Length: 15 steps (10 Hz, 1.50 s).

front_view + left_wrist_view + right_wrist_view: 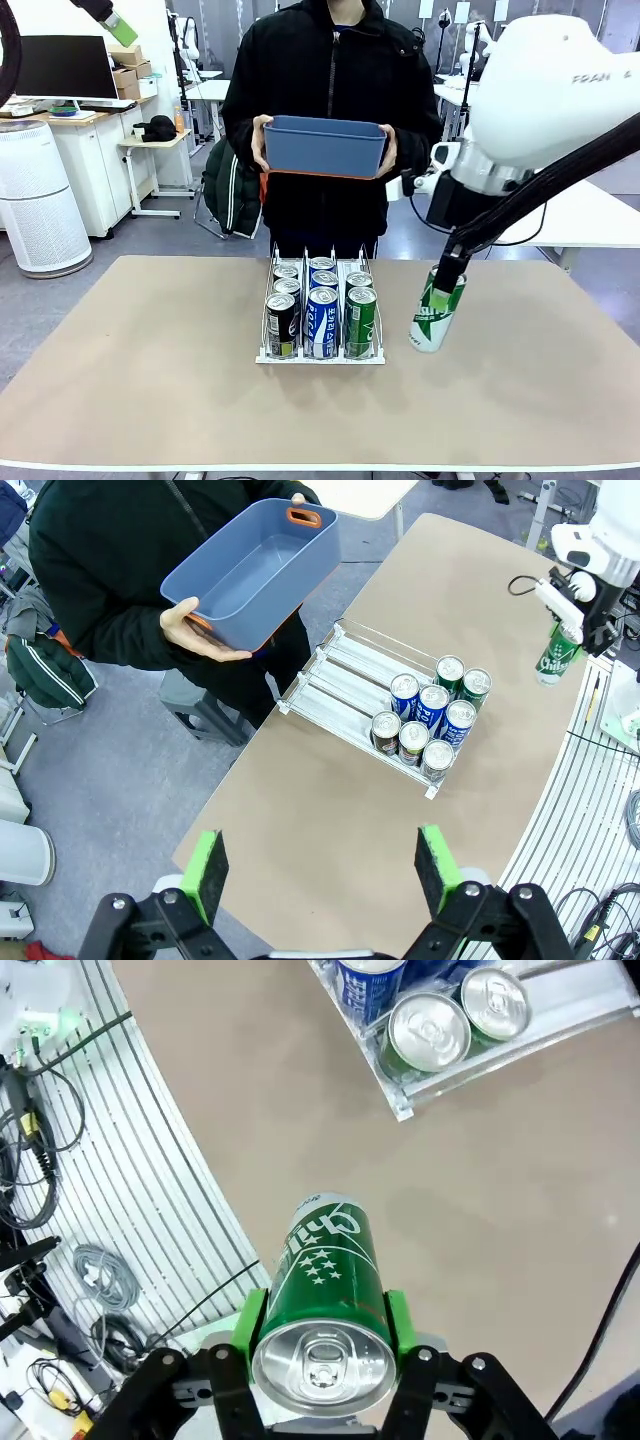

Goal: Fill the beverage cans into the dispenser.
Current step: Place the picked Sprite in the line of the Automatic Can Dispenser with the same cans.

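The white wire dispenser (pixel 268 352) stands at the table's middle. It holds several beverage cans (pixel 322 312): black ones in the left lane, blue-and-white in the middle, green on the right. My right gripper (pixel 446 278) is shut on a green can (pixel 437 312), slightly tilted and low over the table to the dispenser's right. In the right wrist view this green can (pixel 328 1280) sits between the green pads (pixel 250 1322), silver top toward the camera. My left gripper (pixel 322 870) hangs open high above the table's left side, looking down on the dispenser (pixel 340 665) and its cans (pixel 432 720).
A person at the far side holds an empty blue bin (pixel 325 146) in both hands above the table edge. The back halves of the dispenser lanes (pixel 352 658) are bare. Cables (pixel 95 1270) lie on a slatted floor beyond the table's rounded edge.
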{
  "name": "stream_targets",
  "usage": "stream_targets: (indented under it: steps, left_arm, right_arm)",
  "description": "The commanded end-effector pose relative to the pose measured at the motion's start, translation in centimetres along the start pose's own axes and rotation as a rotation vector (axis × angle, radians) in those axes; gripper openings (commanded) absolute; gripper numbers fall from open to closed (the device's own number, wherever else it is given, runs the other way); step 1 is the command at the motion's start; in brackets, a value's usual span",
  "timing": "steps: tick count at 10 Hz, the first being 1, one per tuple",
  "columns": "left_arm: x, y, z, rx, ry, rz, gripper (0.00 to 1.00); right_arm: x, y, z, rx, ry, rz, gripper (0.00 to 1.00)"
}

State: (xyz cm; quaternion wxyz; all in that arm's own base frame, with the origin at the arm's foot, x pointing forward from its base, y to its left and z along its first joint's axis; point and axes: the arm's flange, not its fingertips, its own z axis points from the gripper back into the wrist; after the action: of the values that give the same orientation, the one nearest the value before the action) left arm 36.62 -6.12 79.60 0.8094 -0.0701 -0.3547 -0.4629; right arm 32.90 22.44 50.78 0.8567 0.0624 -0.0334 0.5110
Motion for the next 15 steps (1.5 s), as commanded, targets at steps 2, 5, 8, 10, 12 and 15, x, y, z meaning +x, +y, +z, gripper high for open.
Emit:
stream_targets:
  steps: [2,5,8,10,12,15]
  left_arm:
    - [-0.2,0.0,0.1,-0.001,0.0,0.0,1.0]
    - [-0.2,0.0,0.1,-0.001,0.0,0.0,1.0]
    - [-0.2,0.0,0.1,-0.001,0.0,0.0,1.0]
    - [-0.2,0.0,0.1,-0.001,0.0,0.0,1.0]
    - [-0.2,0.0,0.1,-0.001,0.0,0.0,1.0]
    - [-0.2,0.0,0.1,-0.001,0.0,0.0,1.0]
  right_arm:
    - [3.7,-1.3,-2.0,-0.037,-0.011,0.057,0.58]
    - [6.2,-1.6,-3.2,-0.023,0.0,0.081,0.58]
    - [7.8,-1.4,-4.1,0.033,0.039,0.115,0.58]
    - [8.5,-1.5,-4.6,0.043,0.039,0.12,0.58]
    - [9.5,-1.6,-5.2,0.047,0.046,0.132,0.58]
    - [10.5,-2.0,-6.2,0.011,0.027,0.148,0.58]
